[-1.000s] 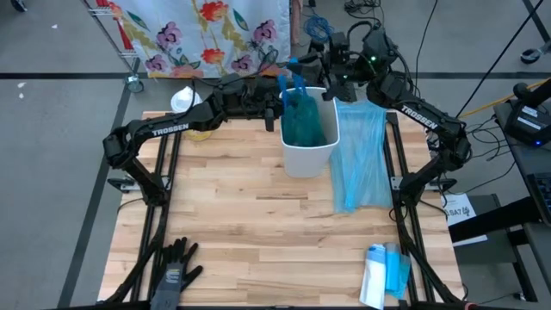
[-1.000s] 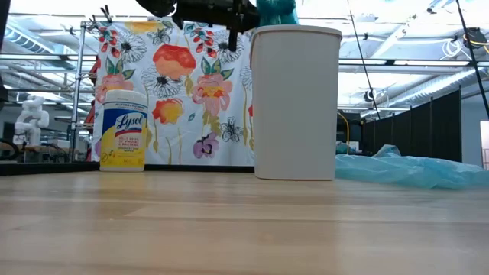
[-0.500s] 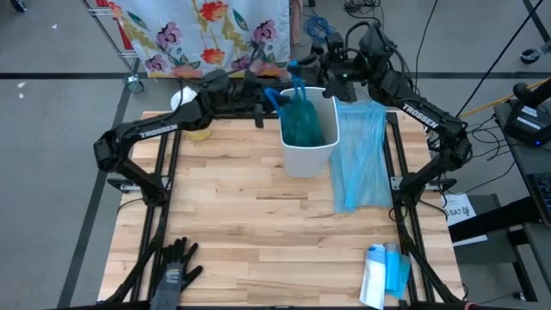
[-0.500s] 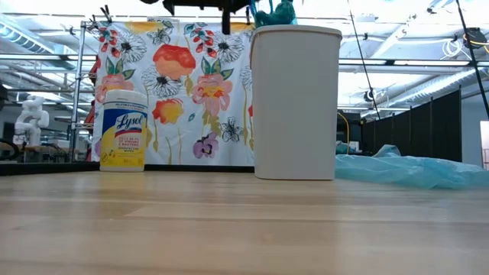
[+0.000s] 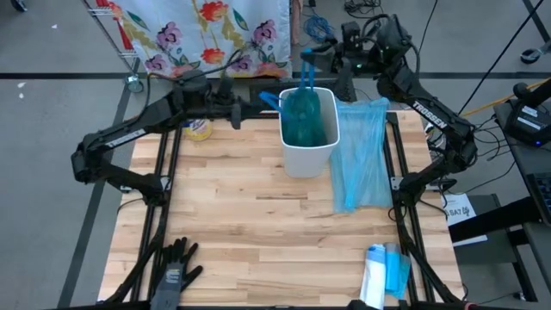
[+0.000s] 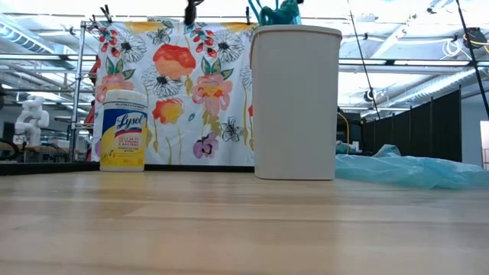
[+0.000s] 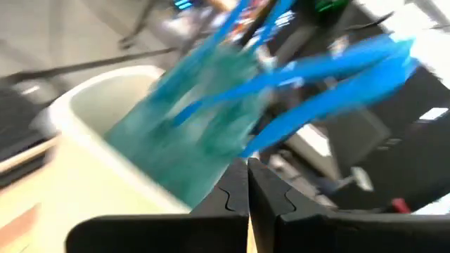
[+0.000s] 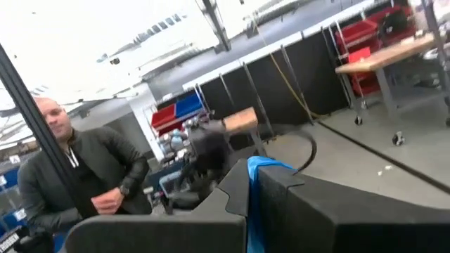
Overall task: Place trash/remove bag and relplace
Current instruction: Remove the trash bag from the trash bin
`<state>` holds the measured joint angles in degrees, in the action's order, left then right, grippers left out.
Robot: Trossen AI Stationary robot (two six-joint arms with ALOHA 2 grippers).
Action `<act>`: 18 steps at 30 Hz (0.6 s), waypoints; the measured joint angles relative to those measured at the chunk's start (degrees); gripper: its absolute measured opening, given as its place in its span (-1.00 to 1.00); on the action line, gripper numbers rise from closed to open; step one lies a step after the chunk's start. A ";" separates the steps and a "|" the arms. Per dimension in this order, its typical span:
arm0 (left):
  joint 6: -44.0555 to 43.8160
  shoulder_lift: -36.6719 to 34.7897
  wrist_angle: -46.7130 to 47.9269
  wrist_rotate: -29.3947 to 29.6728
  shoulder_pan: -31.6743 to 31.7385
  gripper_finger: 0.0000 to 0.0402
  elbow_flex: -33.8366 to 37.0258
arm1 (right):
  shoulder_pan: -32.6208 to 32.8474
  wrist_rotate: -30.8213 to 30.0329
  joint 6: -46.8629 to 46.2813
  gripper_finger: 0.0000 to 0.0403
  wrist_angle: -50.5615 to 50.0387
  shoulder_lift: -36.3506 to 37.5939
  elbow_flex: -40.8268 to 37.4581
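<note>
Spare bag (image 5: 362,155): I see it lying flat on the bench just right of the bin, toward the far right edge; I leave it alone for now.
Bin (image 5: 307,138): white, upright at the far middle of the bench.
Full bag (image 5: 303,116): teal, inside the bin, with its blue handles drawn upward; no trash is visible.
Left claw (image 7: 247,184): fingers pressed together with nothing between, left of the bin.
Right claw (image 8: 247,188): clamped on a blue handle (image 8: 254,190) above the bin's far rim; I'd lift straight up, slowly, so the bin doesn't tip.

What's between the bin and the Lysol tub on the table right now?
Only bare wood tabletop between the white bin and the Lysol tub, seen in the low view.
</note>
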<state>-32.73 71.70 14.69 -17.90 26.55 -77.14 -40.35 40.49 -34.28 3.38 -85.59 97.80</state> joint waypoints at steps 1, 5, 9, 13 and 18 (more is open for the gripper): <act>0.00 -0.90 2.91 1.59 0.00 -1.00 0.00 | -0.34 0.00 -0.61 -1.00 0.81 0.16 0.00; 0.06 -4.38 12.71 8.88 -0.02 -1.00 0.00 | -0.86 -0.37 -3.79 -1.00 4.16 0.63 0.21; 2.27 -7.41 17.81 12.84 -0.33 -1.00 0.00 | 0.19 -1.78 -3.94 -1.00 4.05 -0.01 2.86; 3.68 -9.60 20.30 14.84 -0.33 -1.00 0.00 | 0.39 -3.08 -3.87 -1.00 3.69 -1.56 8.63; 6.96 -11.46 22.84 17.76 -0.20 -1.00 0.00 | 0.30 -7.13 -1.84 -1.00 0.65 -5.25 19.85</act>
<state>-25.77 60.24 37.52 -0.14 26.35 -77.14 -40.05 33.36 -36.12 4.03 -90.85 117.65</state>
